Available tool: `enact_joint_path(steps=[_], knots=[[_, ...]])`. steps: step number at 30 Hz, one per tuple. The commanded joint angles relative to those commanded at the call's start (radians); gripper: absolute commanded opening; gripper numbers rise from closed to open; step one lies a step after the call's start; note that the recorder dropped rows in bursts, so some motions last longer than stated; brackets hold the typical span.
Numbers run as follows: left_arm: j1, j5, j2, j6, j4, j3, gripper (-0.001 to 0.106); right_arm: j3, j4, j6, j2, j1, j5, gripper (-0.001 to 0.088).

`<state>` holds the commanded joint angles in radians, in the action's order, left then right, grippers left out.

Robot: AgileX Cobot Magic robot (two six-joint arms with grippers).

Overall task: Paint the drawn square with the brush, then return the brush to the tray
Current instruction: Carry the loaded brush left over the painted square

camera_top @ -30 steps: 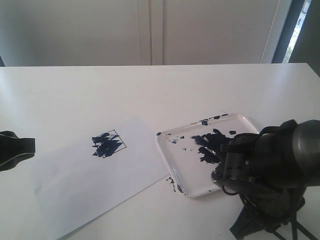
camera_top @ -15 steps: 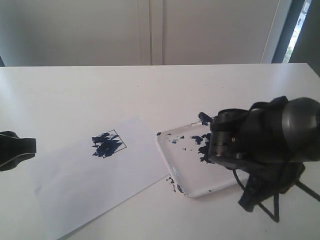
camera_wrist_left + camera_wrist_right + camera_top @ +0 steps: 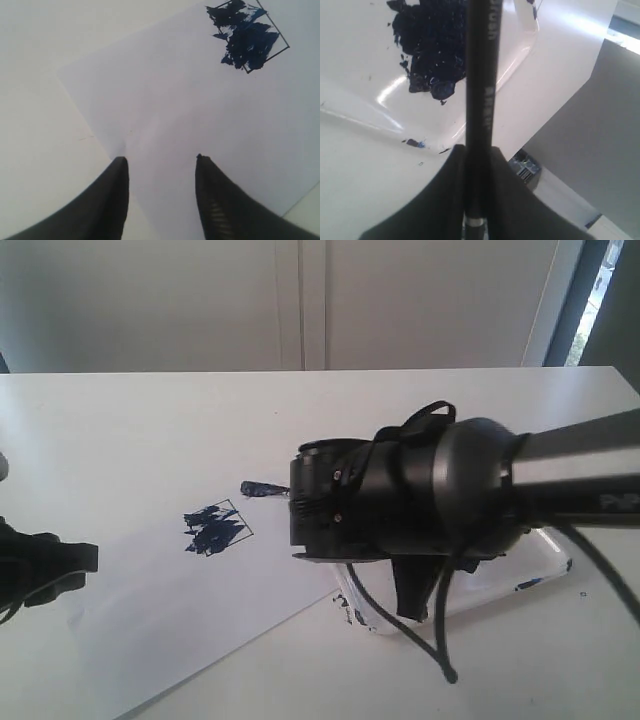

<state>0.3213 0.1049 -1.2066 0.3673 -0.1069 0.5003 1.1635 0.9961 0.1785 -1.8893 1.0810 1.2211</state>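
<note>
Two arms share the exterior view. The right arm [image 3: 420,495] reaches across the middle of the desk [image 3: 140,430], its bulky black wrist covering most of the tray [image 3: 548,558], of which only a stretch of rim shows on either side. From the front of that wrist the brush [image 3: 262,488] pokes out, its paint-dark tip hanging just beside the upper right corner of the drawn square [image 3: 215,528], near it but not on it. The square, partly filled with ragged dark blue strokes, lies on a paper sheet [image 3: 180,610] between the two arms. The left end effector [image 3: 70,570] sits at the left edge of the view, over the sheet's near left part and well apart from the brush and the tray; its fingers are too dark there to tell how they stand.

In the left wrist view the left end effector [image 3: 159,162] stands wide, with nothing between its two black fingers [image 3: 112,200], over bare paper [image 3: 200,110] close to a corner of the sheet. The drawn square [image 3: 247,35] lies well ahead of the fingertips, untouched by them.

In the right wrist view the right end effector [image 3: 477,155] is narrowed onto the brush [image 3: 480,75], clamping the black handle between its fingers. The handle runs straight out from the grip. Beyond it lies the tray [image 3: 520,55], glossy white, with its dark blue paint puddle [image 3: 432,40], and bare desk [image 3: 370,190] beside the rim.
</note>
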Motion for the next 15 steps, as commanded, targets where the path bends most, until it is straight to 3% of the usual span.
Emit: enact_joint_path(steps=[4,12,15], knots=[[0.012,-0.032,-0.026,0.0,-0.015,0.0,0.048,0.045,0.034,-0.02,-0.075,0.002,0.0,0.0],[0.099,-0.152,-0.124,0.002,-0.051,0.0,0.048,0.154,0.103,-0.051,-0.15,0.004,0.0,0.0],[0.101,-0.168,-0.174,0.022,-0.061,0.0,0.048,0.19,0.11,-0.079,-0.169,0.004,0.0,0.0]])
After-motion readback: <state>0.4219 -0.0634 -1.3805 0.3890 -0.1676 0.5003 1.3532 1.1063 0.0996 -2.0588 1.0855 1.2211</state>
